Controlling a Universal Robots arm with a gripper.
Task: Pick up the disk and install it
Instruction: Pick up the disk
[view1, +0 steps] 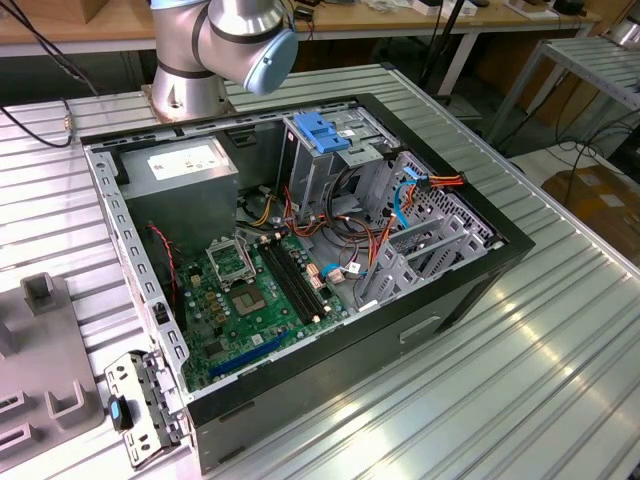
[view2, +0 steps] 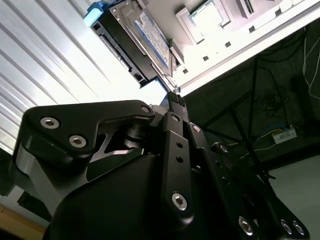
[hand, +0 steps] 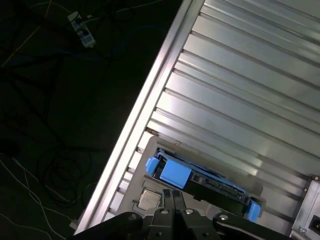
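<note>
One ribbed metal counter (view1: 560, 360) carries everything. In the exterior view, an open black computer case (view1: 470, 290) is laid at the counter's middle, and the arm (view1: 235, 40) is mounted on the counter as well. Within the case a green motherboard (view1: 250, 300) and a light-blue latch plate (view1: 318, 132) are exposed.

In both wrist views the disk (hand: 210, 187) is seen standing on edge near the counter's edge. In the first wrist view its blue rails and end tab are shown from over the counter, with dark floor and loose cables (hand: 50, 165) beyond the counter's edge. In the second wrist view the disk (view2: 135, 40) is shown along its labelled face, with a pale moulded tray (view2: 235, 30) on the counter beside it.

The hand (hand: 173, 192) is held over the counter's edge with its fingers pressed together and nothing gripped between them. Whether its tips (view2: 175, 97) touch the disk cannot be told.
</note>
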